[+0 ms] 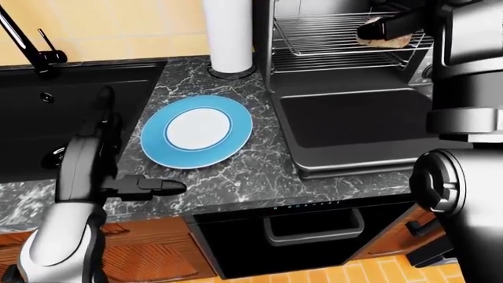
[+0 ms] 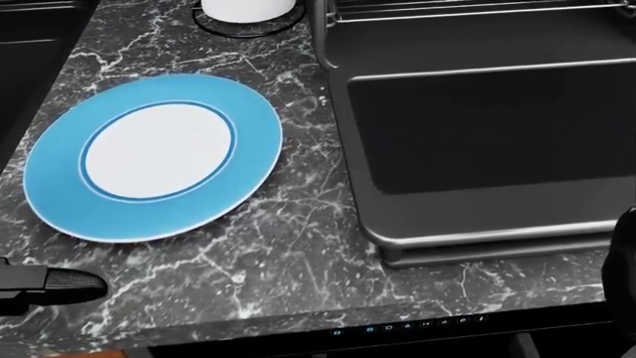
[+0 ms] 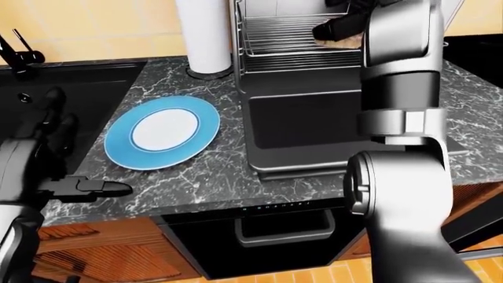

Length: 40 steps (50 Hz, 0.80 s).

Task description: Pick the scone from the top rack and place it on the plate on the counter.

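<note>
The scone (image 1: 387, 39) is tan and lies on the top wire rack (image 1: 330, 35) inside the open toaster oven, at the top right of the left-eye view. My right hand (image 1: 393, 25) reaches into the oven, and its dark fingers lie stretched over the top of the scone. The blue plate (image 2: 248, 149) with a white centre sits empty on the dark marble counter (image 2: 298, 246), to the left of the oven. My left hand (image 1: 134, 177) hovers open at the counter's lower left edge, apart from the plate, with one finger (image 1: 165, 187) pointing right.
The oven's door (image 1: 354, 118) lies folded down flat on the counter, right of the plate. A white paper towel roll (image 1: 229, 35) stands above the plate. A black sink (image 1: 47, 118) with a faucet (image 1: 31, 47) is at the left. A black appliance with a handle (image 1: 314, 230) is below the counter.
</note>
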{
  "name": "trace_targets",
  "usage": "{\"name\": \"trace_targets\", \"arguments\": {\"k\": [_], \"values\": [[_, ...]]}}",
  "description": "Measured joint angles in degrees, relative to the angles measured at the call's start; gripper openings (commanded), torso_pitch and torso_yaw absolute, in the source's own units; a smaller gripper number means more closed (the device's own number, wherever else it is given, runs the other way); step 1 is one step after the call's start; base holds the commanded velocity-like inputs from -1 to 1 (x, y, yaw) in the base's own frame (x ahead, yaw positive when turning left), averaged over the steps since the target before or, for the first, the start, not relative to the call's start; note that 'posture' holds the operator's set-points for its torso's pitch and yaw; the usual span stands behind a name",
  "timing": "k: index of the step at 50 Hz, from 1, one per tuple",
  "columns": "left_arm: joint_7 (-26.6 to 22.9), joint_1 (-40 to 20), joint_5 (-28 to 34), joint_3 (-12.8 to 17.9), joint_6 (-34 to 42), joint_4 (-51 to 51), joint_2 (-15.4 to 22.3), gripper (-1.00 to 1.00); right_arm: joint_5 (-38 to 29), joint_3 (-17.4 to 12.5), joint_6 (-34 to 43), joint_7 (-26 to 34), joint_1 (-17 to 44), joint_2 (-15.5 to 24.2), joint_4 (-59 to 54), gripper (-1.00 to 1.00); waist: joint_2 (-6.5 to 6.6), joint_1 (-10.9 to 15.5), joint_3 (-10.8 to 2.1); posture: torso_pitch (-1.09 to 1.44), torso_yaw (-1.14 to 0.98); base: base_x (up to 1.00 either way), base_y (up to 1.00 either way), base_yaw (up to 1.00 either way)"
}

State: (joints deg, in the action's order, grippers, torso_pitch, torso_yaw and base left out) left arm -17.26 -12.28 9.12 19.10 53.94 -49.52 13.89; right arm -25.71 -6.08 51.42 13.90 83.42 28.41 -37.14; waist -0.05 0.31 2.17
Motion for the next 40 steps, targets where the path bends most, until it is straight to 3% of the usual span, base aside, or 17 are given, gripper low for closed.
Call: {"name": "trace_targets", "arguments": {"k": [3, 10, 40], "values": [[0.0, -0.23, 0.07, 0.04, 0.29, -0.24, 0.16, 1.0, -0.55, -0.06, 0.44, 0.7, -0.69, -0.18, 1.45, -0.28, -0.02, 0.02, -0.1, 0.0, 0.0, 0.0, 0.0, 0.0], [-0.19, -0.26, 0.12, 0.24, 0.93, -1.03, 0.33, 1.0, -1.66, -0.2, 0.27, 1.2, -0.59, -0.52, 1.43, -1.0, -0.03, 0.02, -0.2, 0.0, 0.0, 0.0, 0.0, 0.0], [-0.02, -0.31, -0.19, 0.32, 0.2, -0.26, 0.13, 1.0, -2.45, 0.68, 5.51, 5.69, 3.52, -0.22, 4.22, -1.0, 0.29, 0.31, 1.17, 0.0, 0.0, 0.0, 0.0, 0.0]]}}
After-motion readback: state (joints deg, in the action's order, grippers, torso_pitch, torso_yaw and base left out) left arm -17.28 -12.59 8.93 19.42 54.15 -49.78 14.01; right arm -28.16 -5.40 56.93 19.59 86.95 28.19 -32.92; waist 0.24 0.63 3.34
